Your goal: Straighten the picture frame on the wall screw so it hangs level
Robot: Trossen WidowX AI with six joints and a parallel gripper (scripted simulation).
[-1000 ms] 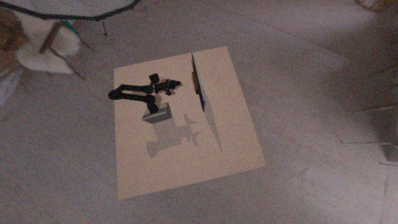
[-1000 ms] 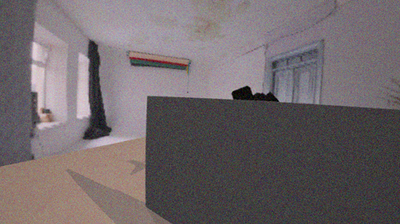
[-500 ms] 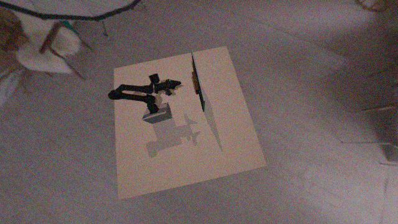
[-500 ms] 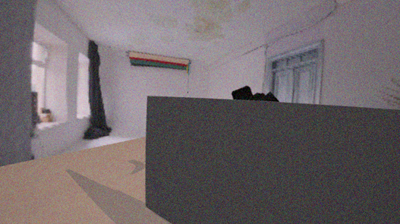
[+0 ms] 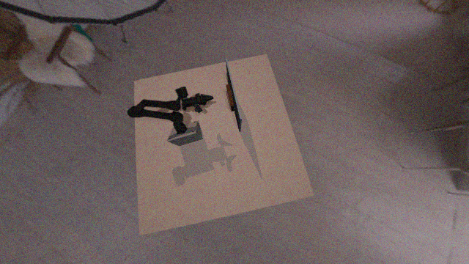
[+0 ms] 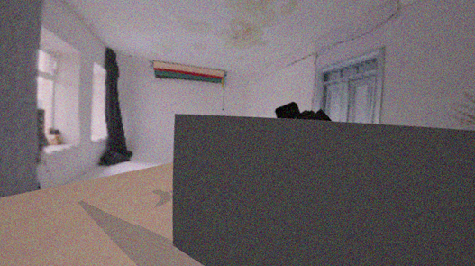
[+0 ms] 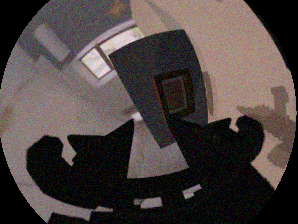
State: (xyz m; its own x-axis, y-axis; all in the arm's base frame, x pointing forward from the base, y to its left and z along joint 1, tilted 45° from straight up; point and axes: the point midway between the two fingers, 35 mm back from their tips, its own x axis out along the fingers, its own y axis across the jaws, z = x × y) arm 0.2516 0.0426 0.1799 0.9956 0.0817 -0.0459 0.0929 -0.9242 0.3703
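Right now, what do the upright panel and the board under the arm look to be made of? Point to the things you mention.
The panel (image 6: 340,193) (image 7: 150,65): matte dark grey, perhaps painted board or sheet metal; its face is flat, with no shine or grain. The board (image 5: 220,205) (image 6: 28,236): probably pale wood or laminate, matte, going by its even tan colour; image noise hides any grain.

- My claw (image 5: 209,98) (image 7: 150,120) is black.
- The picture frame (image 7: 190,107) I see is dark brown with an orange-brown edge; inside, a grey band surrounds a reddish-brown centre.
- The wall panel (image 5: 234,96) (image 6: 345,192) (image 7: 142,65) is plain dark grey.
- My tabletop (image 5: 220,194) (image 6: 29,249) (image 7: 235,60) is pale peach-tan.
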